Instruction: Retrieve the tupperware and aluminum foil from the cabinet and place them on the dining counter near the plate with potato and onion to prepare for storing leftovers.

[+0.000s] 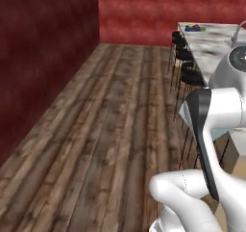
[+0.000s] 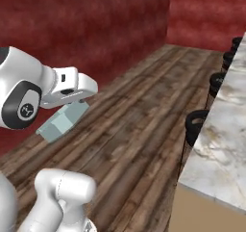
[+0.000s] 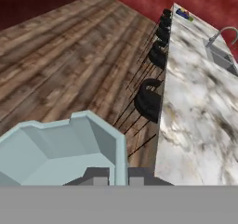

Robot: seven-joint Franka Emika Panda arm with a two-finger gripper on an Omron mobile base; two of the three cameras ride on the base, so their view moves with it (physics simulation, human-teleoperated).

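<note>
Hand view looks along my hand (image 3: 112, 178) over the tupperware (image 3: 60, 148), a pale blue-grey faceted tub whose open inside faces the camera. My fingertips (image 3: 95, 177) are drawn together on its wall at the bottom edge of that view, so the tub is clamped in my grip and carried in the air, off any surface. Beyond the tub's rim lies the dining counter (image 3: 195, 97), its white-grey veined marble tabletop running away from me, with the tub well away from its near corner and above the wooden floor (image 3: 60, 46). A row of dark stools (image 3: 149, 100) stands along the counter's edge nearest the tub. Farther along the tabletop a sink (image 3: 221, 58) with a curved faucet is set into the marble, and at the far end lies a plate with small coloured items (image 3: 184, 14), too small to tell apart.

From the right base view, the tub (image 2: 63, 120) hangs tilted under my hand (image 2: 72, 103), well apart from the counter (image 2: 223, 144), with the floor between them and a dark red wall (image 2: 86, 29) behind.

From the left base view, the counter (image 1: 209, 45) stretches toward the far wall, the coloured items (image 1: 194, 28) at its far end and the stools (image 1: 187, 70) lined up along its side.
</note>
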